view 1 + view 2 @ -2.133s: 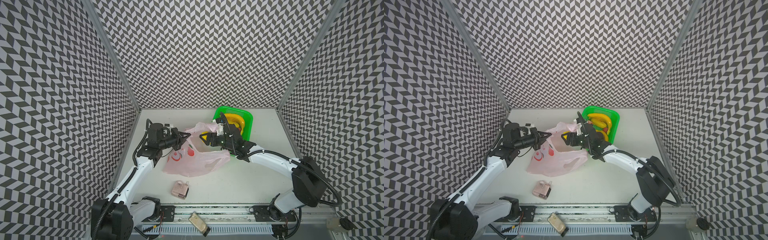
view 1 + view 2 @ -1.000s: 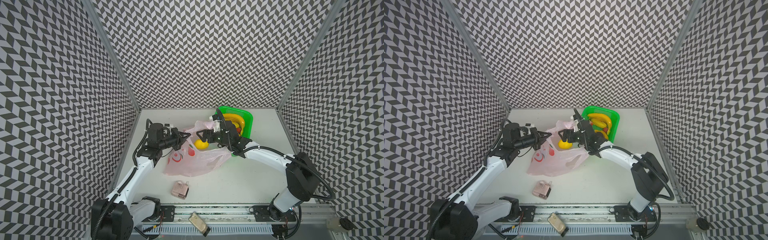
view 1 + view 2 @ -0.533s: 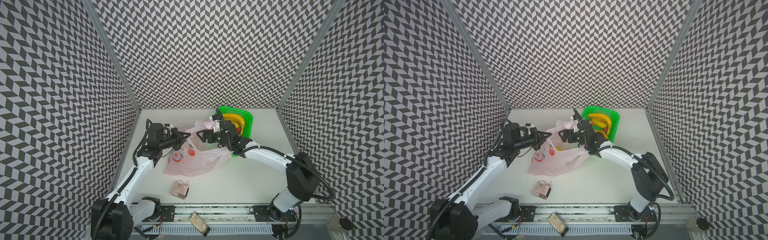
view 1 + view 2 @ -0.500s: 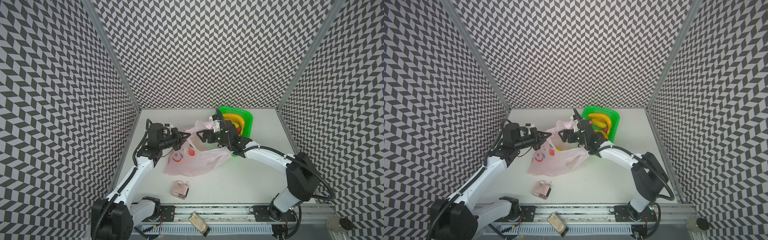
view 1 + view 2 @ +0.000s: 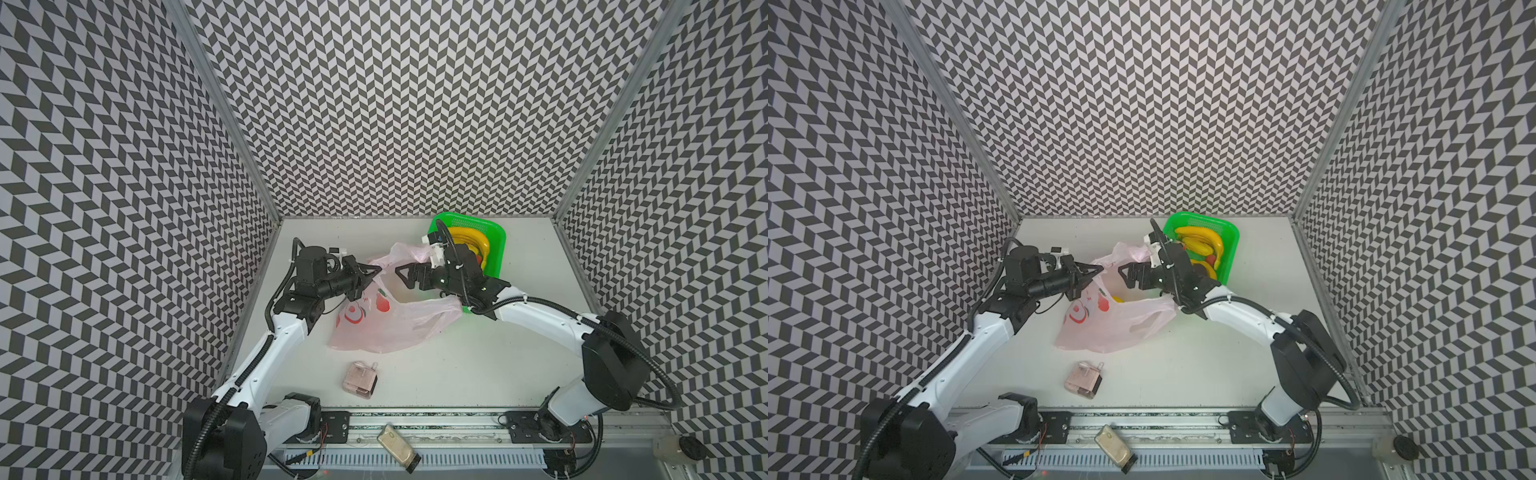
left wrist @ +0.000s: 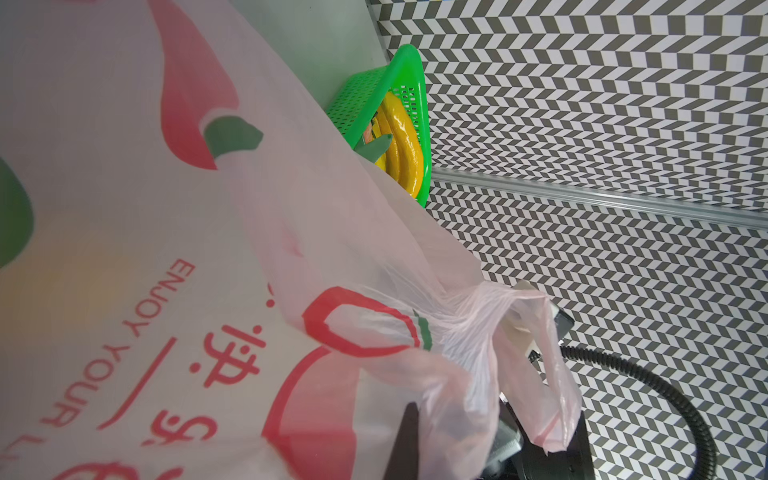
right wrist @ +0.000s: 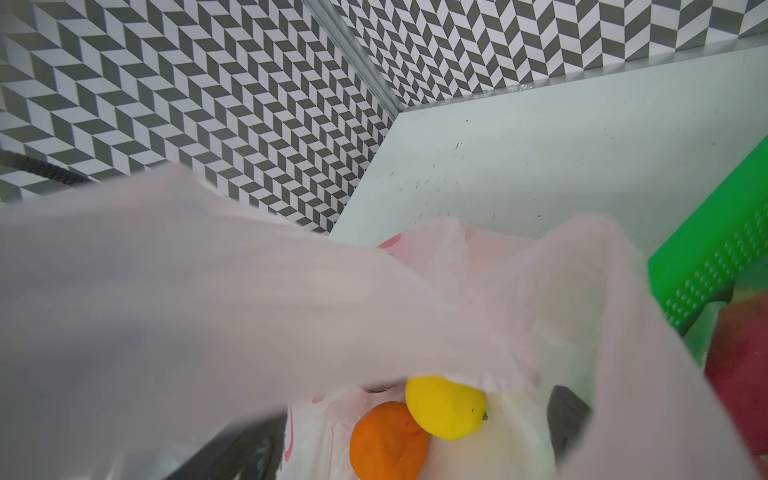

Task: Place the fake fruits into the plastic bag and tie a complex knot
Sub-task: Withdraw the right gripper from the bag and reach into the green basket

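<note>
Dropped! Gone from the right end effector (image 5: 404, 277), the lemon (image 7: 444, 409) now lies inside the plastic bag (image 5: 395, 324), beside the orange (image 7: 388, 440). That end effector hangs over the bag's mouth, jaws wide apart, just beside the green basket (image 5: 500, 246). On the bag's side away from the basket, the left end effector (image 5: 374, 271) is clamped on the bag's rim. Yellow bananas (image 5: 1202, 245) lie in the basket.

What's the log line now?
left gripper: shut on plastic bag | right gripper: open, over plastic bag | inside: orange, yellow fruit | green basket: bananas
</note>
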You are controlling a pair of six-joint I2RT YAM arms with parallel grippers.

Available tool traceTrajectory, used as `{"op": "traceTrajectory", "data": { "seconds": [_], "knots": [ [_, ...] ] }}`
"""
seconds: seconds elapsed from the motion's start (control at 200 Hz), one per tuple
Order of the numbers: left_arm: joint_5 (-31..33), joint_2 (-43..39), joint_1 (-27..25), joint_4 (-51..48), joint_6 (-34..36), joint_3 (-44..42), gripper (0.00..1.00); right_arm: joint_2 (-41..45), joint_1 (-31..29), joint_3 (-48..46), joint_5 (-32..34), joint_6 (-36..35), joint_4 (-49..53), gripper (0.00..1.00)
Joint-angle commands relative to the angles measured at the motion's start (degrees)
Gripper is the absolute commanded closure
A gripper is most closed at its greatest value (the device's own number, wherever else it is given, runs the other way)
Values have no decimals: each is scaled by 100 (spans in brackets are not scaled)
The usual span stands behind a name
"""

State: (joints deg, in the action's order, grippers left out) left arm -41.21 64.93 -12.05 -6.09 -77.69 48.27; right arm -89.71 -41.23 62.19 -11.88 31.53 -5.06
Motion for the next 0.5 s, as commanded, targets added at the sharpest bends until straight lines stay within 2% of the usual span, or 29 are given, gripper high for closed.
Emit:
{"op": "traceTrajectory", "data": {
  "seconds": [0.0, 0.255, 0.496],
  "knots": [
    [-22, -52, -25, 135, -69, -27, 100, 456, -25, -173, 90, -86, -181, 1],
    [-70, 6, 28, 181, -71, -27, 100, 1275, 39, -768, 368, -79, -159, 1],
    [-81, -18, 69, 187, -62, -37, 100, 1911, 285, -1196, 222, -111, 215, 1]
  ]
}}
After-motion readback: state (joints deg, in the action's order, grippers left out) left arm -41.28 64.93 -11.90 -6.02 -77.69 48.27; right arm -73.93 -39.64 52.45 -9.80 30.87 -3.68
